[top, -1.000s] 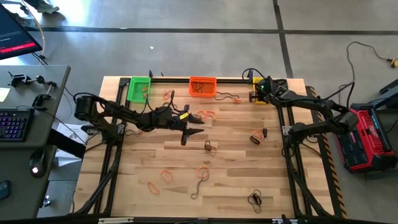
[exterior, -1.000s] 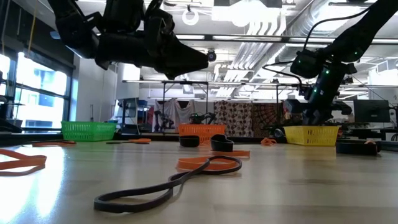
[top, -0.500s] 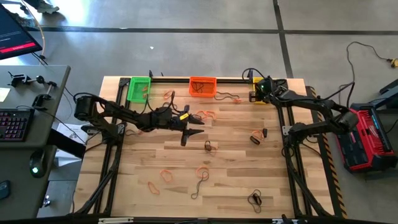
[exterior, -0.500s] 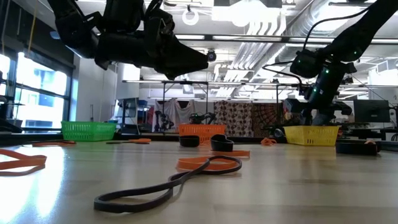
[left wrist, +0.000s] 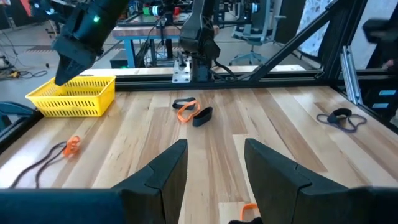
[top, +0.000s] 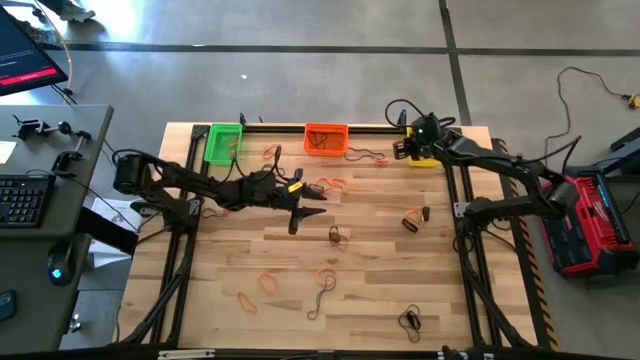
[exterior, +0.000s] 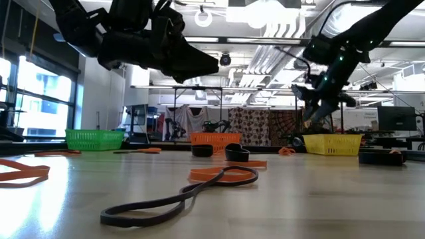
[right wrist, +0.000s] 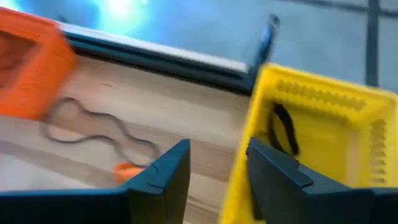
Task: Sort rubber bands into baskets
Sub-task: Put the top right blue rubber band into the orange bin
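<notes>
On the wooden table [top: 370, 250] we see that our right arm has lifted and swung a little left since a second ago, so the right gripper [top: 404, 146] now hangs above the near-left edge of the yellow basket [right wrist: 323, 143] at the far right corner, no longer low over it. Its fingers stand apart with nothing between them, and a black rubber band [right wrist: 281, 127] lies inside the yellow basket, so we judge that one band has just been dropped off and the arm is free for the next. The left gripper [top: 300, 208] has not moved; it hovers mid-table, fingers spread and empty. The green basket [top: 223, 142] and orange basket [top: 326, 138] sit along the far edge. Many loose bands [top: 327, 274] remain scattered across the near half, so most sorting is still ahead
</notes>
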Motion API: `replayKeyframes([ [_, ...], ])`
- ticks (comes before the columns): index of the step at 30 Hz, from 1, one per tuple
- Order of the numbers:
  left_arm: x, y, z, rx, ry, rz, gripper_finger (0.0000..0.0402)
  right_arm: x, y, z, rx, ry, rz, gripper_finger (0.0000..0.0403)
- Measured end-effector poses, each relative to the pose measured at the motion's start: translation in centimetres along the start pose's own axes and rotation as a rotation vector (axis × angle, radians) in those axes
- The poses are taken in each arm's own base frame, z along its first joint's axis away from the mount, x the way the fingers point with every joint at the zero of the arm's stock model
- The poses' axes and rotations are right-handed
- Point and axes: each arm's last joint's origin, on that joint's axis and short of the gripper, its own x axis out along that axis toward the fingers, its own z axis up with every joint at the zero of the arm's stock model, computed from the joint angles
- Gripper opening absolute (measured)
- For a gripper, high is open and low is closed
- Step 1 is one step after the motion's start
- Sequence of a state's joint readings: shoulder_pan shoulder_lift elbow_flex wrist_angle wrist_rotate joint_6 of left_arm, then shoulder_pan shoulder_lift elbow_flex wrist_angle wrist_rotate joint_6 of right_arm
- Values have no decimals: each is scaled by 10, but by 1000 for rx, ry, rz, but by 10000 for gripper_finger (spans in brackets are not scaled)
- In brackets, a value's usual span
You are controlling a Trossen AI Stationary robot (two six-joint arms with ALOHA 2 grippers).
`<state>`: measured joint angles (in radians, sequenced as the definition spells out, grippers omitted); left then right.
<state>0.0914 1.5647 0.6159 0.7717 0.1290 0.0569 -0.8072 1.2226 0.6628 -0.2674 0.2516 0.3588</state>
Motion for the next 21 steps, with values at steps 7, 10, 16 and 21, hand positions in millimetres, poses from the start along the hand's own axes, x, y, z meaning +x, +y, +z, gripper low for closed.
replayKeyframes([
  [7, -9, -1, 9, 65, 19, -2, 137, -20, 26, -1, -120, -95, 123, 66],
  [10, -9, 1, 8, 77, 31, -11, 122, -26, 39, -5, -172, -118, 159, 22],
  [16, -8, 5, 4, 64, 38, -73, 80, -38, 65, -18, -243, -160, 198, 16],
  [21, -9, 12, 4, 59, 33, -88, 43, -43, 83, -37, -267, -232, 347, 9],
])
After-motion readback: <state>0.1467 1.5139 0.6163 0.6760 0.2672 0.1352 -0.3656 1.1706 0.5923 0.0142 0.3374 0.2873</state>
